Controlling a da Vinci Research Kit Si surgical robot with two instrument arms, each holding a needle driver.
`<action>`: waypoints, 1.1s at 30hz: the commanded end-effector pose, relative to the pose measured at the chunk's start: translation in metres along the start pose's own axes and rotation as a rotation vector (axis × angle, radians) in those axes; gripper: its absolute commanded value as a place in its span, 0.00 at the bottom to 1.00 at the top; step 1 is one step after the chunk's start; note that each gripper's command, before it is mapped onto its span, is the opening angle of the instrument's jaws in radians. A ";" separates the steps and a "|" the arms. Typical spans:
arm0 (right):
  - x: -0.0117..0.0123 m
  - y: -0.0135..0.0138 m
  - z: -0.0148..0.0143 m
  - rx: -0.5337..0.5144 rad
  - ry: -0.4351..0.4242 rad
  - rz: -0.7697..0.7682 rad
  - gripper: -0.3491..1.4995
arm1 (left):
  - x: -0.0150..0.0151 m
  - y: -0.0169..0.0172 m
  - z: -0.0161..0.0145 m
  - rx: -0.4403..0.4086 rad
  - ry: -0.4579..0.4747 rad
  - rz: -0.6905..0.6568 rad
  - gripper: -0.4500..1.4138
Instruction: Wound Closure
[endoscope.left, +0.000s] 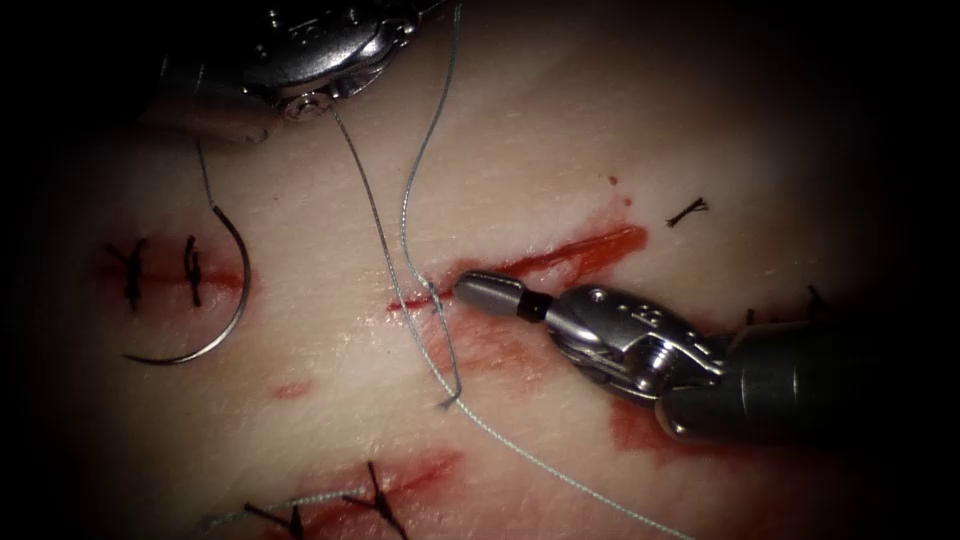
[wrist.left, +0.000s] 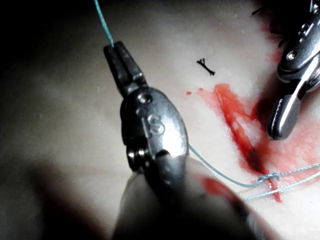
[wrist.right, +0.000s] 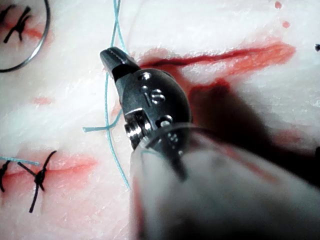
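Partly hidden left end effector (endoscope.left: 300, 100) on thread (endoscope.left: 375, 215)

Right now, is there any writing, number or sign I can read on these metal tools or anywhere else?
"S": raised on the left hand's metal body, uncertain.
"S": likewise on the right hand's body.
Endoscope view, right hand's marks: too small to read.
Left hand holds the thread; right hand, shut, holds nothing; the needle lies free on the tissue, left of the cut.
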 end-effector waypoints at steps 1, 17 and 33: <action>-0.0005 0.0000 0.0016 -0.002 0.004 0.014 0.00 | -0.0004 0.0006 0.0004 -0.009 0.006 -0.023 0.00; 0.0005 0.0005 0.0091 0.049 0.209 0.211 0.00 | -0.0001 0.0032 0.0007 -0.041 0.011 -0.133 0.00; 0.0024 0.0039 0.0105 -0.109 0.479 0.224 0.00 | -0.0021 0.0084 -0.0040 0.003 -0.069 -0.368 0.00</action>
